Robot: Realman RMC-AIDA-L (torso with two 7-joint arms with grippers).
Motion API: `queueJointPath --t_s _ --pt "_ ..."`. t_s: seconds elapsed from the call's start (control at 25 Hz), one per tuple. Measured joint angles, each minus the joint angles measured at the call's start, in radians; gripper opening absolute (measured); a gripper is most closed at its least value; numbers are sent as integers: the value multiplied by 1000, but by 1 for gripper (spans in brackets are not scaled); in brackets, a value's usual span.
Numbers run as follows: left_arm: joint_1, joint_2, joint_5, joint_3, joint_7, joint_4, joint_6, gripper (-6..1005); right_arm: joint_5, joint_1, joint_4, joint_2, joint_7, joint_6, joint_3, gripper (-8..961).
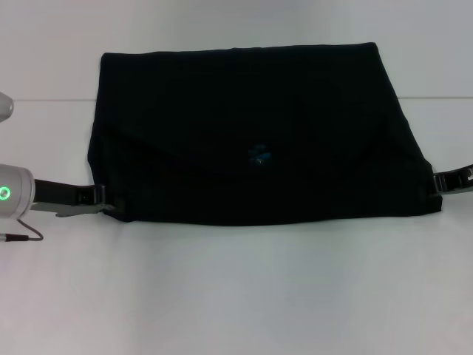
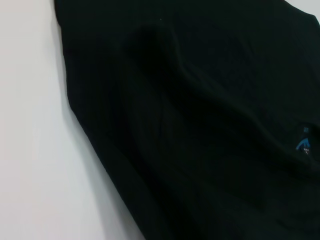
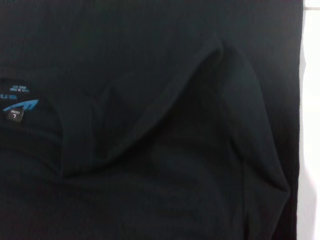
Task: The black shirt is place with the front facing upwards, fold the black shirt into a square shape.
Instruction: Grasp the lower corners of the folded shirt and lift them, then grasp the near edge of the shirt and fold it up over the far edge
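The black shirt (image 1: 259, 111) lies folded into a wide flat block in the middle of the white table (image 1: 236, 296), with its small blue neck label (image 1: 259, 154) near the centre. Small lettering shows. My left gripper (image 1: 102, 201) is low at the shirt's near left corner and touches its edge. At the near right corner, my right gripper (image 1: 442, 183) also touches the cloth. The left wrist view is filled with the rumpled black shirt (image 2: 200, 125) and the label (image 2: 303, 145). The right wrist view shows the shirt (image 3: 150, 175), a raised crease and the label (image 3: 20, 107).
Bare white table surrounds the shirt on the near side and at both ends. A thin cable (image 1: 22, 237) trails on the table by my left arm. A seam in the table top runs beneath the shirt.
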Motion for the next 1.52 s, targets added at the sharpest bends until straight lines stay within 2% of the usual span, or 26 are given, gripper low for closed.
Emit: queueJointPath --t_s 0.2,0.32,0.44,0.64,0.76,0.92,1.04,1.16,1.4,1.52 --pt "0 2 -2 -5 9 0 20 27 0 -2 -6 -3 -3 -26 1 65" --pt "0 14 -4 -21 10 1 75 28 4 -6 -20 -19 -11 -93 8 65" --pt "0 40 -5 -38 15 1 186 28 7 -25 -57 -40 -26 -221 12 65" --pt "6 93 8 -52 62 -6 493 30 2 -74 -123 -62 -88 -511 15 65" --pt "27 102 29 -53 92 -5 648 30 1 -105 -130 -59 -119 -667 10 65" --pt "58 97 58 -54 113 1 755 31 -1 -139 -131 -34 -146 -781 8 65" --pt "67 96 61 -65 115 2 752 32 1 -148 -124 -30 -152 -773 22 65" --pt "53 101 58 -120 115 2 716 32 16 -138 -119 -34 -152 -725 94 66" --pt "9 121 52 -328 65 -5 528 34 120 -102 -111 -63 -124 -614 281 66" --pt "-4 115 47 -429 49 -7 404 34 219 -93 -89 -71 -92 -493 347 66"
